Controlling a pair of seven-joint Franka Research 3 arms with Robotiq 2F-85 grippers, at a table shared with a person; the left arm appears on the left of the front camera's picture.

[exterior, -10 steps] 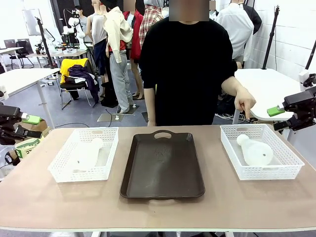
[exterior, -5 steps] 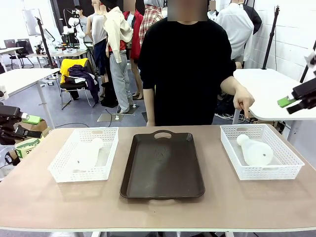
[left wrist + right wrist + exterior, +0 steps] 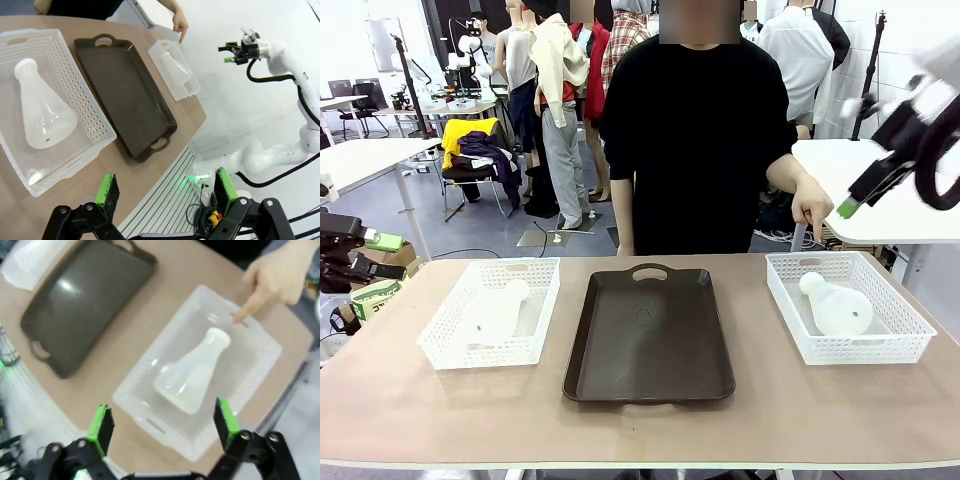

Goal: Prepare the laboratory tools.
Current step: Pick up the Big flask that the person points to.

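Two translucent whitish conical flasks lie on their sides, one per white lattice basket. The left flask (image 3: pixel 495 312) (image 3: pixel 42 112) rests in the left basket (image 3: pixel 445 345). The right flask (image 3: pixel 838 305) (image 3: pixel 192 372) rests in the right basket (image 3: pixel 910 335). My right gripper (image 3: pixel 162 427) hangs open high above that flask. In the front view it is blurred, with a green-padded fingertip (image 3: pixel 848 207) up at the right. My left gripper (image 3: pixel 388 256) (image 3: pixel 166 187) is open, off the table's left end and well above its height. Neither gripper touches anything.
A dark brown tray (image 3: pixel 650 335) (image 3: pixel 85 300) lies between the baskets. A person in black stands at the far side, one hand (image 3: pixel 815 212) (image 3: pixel 270 282) pointing a finger down at the right basket's far rim. Bare tabletop (image 3: pixel 640 430) runs along the front.
My right arm has risen and swung inward from beside the table to above the right basket, tilting its fingers downward. The left arm, the flasks and the person's hand have stayed put.
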